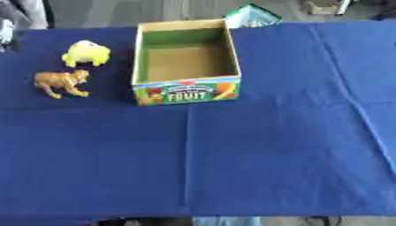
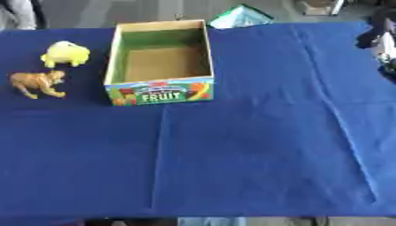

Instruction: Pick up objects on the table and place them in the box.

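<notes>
Blue cloth (image 1: 255, 154) covers the table, creased w/ fold lines. From left: brown toy dog (image 1: 62, 82) stands near the left edge, yellow toy (image 1: 86, 53) just behind it, both apart from the box. Open cardboard box (image 1: 186, 91), "FRUIT" on its front, sits center-left, nothing seen inside. Green-white pkg (image 1: 252, 16) lies behind the box's far right corner. At far right edge, dark shape (image 2: 380, 37), possibly robot's right hand; fingers can't be made out.
</notes>
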Motion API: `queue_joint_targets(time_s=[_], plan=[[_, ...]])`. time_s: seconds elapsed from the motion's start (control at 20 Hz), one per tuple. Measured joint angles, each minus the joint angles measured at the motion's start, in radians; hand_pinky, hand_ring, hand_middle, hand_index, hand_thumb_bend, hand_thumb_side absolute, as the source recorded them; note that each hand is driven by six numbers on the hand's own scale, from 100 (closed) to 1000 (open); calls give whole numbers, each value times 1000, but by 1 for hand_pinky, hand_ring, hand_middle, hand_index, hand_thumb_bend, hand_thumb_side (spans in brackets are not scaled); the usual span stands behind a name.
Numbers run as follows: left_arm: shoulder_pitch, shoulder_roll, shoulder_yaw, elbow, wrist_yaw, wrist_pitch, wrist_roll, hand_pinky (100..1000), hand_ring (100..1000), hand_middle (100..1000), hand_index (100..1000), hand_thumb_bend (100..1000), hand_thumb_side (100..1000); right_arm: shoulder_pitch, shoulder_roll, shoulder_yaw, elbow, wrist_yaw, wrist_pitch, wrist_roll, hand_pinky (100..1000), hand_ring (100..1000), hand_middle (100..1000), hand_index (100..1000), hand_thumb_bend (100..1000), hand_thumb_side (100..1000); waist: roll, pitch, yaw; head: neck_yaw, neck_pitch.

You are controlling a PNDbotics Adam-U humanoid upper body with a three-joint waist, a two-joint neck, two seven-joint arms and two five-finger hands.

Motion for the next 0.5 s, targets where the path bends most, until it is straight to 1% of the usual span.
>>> queue_joint_targets(time_s=[0.2, 0.5], plan=[[-11, 38, -7, 45, -79, -16, -17, 530, 500, 588, 752, 184, 378, 0, 0, 0, 0, 0, 0, 2, 613, 583, 615, 814, 100, 265, 1, 0, -4, 3, 0], [-50, 109, -13, 149, -268, -65, -78, 570, 526, 604, 753, 207, 346, 0, 0, 2, 0, 0, 1, 6, 614, 583, 615, 814, 100, 270, 4, -3, -8, 7, -1]])
